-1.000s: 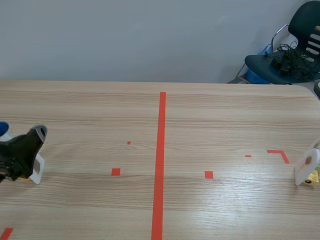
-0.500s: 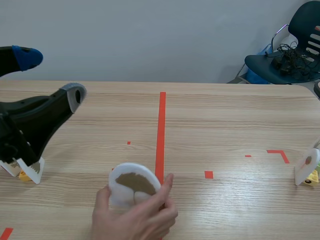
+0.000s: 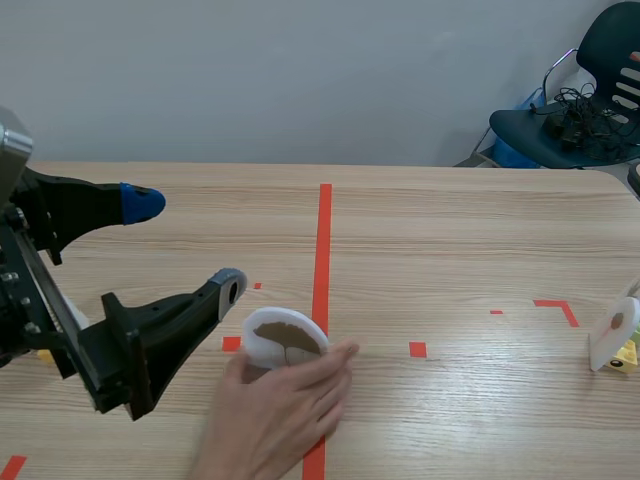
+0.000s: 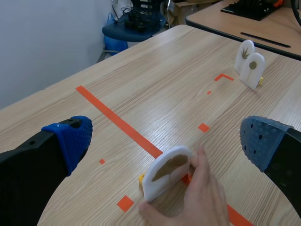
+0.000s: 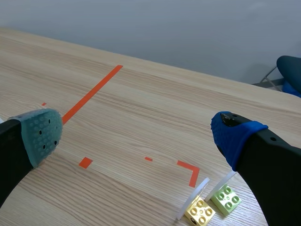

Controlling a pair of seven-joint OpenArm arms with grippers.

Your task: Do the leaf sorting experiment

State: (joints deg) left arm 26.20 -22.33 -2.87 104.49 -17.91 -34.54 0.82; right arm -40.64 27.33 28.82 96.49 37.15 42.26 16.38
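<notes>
Handover step, by my judgement: hand point(image 3: 270, 410) holds card point(image 3: 285, 337) at 4 o'clock of your left end effector point(image 3: 185, 245), spread, empty; right end effector point(image 5: 136, 134) likewise. Next: wait till hand clears, then grasp card.

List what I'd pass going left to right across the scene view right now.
left gripper, open → white leaf card, gripped from below by a person's hand → red tape square → red corner mark → second white leaf card at the table's right edge.
</notes>
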